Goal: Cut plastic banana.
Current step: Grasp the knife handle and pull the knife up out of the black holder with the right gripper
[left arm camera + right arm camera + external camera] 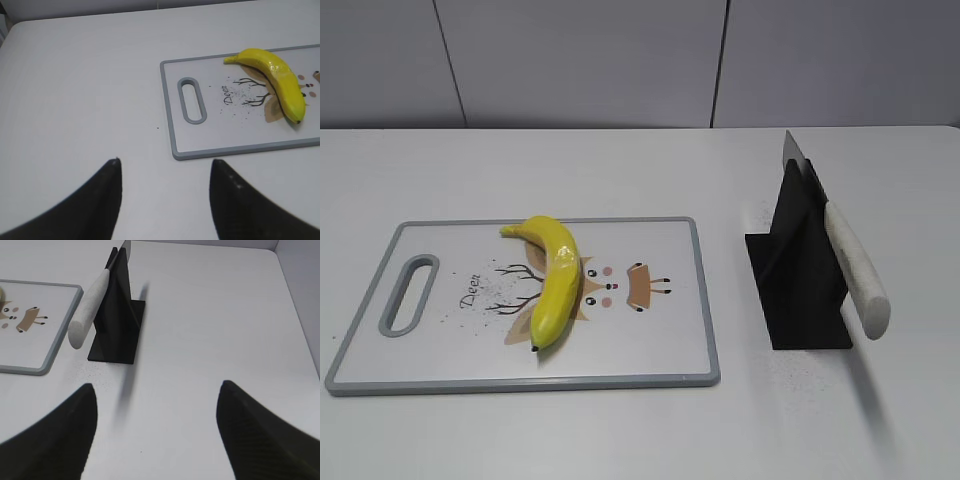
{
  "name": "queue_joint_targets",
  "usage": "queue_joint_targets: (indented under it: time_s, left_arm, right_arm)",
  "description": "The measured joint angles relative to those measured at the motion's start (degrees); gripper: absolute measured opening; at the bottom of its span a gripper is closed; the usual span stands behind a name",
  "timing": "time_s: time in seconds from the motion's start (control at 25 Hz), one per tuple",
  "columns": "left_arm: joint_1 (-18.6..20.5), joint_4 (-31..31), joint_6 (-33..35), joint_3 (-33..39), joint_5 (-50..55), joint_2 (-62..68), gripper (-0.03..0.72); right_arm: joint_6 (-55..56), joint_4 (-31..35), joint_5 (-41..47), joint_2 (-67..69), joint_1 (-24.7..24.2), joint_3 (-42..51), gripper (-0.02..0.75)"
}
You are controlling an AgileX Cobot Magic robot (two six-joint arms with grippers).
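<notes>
Right wrist view: right tool [156, 432] hangs spread wide and empty over bare desk [210, 330]. Just ahead-left of it a knife [90, 307] is slotted in a black holder [117, 315], white handle tilted toward the tool, likely so it can be gripped straight off. Left tool [165, 200] also gapes empty, well above the desk. Ahead-right of it is the cutting board [172, 120], handle slot nearest. Plastic banana [275, 80] lies flat on the board's far part, well beyond the left tool, uncut. Probably grabbing the knife comes first, left tool steadying the banana.
</notes>
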Motion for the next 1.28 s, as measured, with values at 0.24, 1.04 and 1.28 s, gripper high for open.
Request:
queue_joint_targets:
  time_s: [0.24,1.04,1.28]
  left_arm:
    - [0.00,0.00,0.03,0.00,0.00,0.00,0.538]
    - [0.00,0.00,0.06,0.00,0.00,0.00,0.535]
    - [0.00,0.00,-0.05,0.00,0.00,0.00,0.535]
  right_arm:
    - [0.00,0.00,0.00,0.00,0.00,0.00,0.561]
    - [0.00,0.00,0.00,0.00,0.00,0.00,0.561]
    - [0.13,-1.46,0.22,0.33,0.00,-0.69,0.558]
